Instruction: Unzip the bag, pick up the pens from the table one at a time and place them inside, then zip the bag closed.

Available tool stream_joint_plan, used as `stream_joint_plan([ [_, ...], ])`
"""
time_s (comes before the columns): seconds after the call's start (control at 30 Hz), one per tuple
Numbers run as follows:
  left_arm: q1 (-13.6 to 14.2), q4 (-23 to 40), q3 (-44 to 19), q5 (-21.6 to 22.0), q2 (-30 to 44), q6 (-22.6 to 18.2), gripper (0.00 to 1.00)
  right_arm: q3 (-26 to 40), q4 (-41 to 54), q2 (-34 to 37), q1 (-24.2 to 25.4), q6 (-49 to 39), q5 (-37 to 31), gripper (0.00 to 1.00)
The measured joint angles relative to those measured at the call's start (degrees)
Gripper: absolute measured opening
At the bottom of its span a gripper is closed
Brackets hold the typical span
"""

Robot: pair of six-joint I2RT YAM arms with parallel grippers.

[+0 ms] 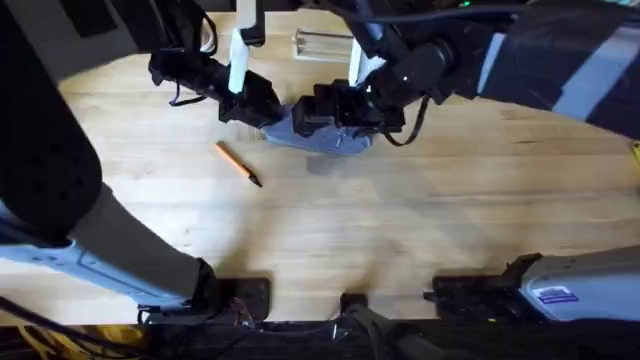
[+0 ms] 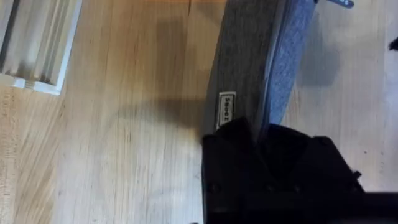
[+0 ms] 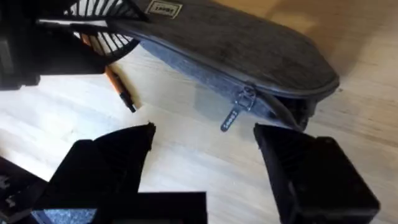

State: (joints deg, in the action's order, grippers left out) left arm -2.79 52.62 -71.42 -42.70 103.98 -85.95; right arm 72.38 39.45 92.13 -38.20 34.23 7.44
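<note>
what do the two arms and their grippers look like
Both arms are black and blocky, each with a white segment behind the wrist and thin black cables looping off. The left gripper and right gripper have chunky, squared black fingers. A grey base link carries a blue-and-white label.

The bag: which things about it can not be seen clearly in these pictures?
- Overhead: the bag is mostly covered by the two arms, so its zipper line is hard to make out.
- Left wrist: the left tool covers the bag's near end; its far end is cut off by the edge.
- Right wrist: the zipper pull shows, but how far the bag is unzipped is unclear.
</note>
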Motion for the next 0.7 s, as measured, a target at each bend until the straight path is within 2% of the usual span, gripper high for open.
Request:
stream_joint_plan([
  [0.1, 0.0, 0.0, 0.0, 0.0, 0.0, 0.0, 0.042, 0.0, -3.6, 3.6, 0.0, 3.0, -0.6, 0.955],
  [0.43, 0.0, -0.1, 0.0, 0.0, 0.0, 0.0, 0.042, 0.0, -3.8, 4.4, 0.1, 6.7, -4.1, 0.848],
  [0.63, 0.0, -0.2, 0.0, 0.0, 0.0, 0.0, 0.042, 0.0, -3.9, 5.6, 0.5, 9.0, -6.8, 0.643],
  [0.7, 0.0, -0.1, 0.0, 0.0, 0.0, 0.0, 0.042, 0.0, -3.9, 6.5, 0.5, 9.3, -7.5, 0.545],
])
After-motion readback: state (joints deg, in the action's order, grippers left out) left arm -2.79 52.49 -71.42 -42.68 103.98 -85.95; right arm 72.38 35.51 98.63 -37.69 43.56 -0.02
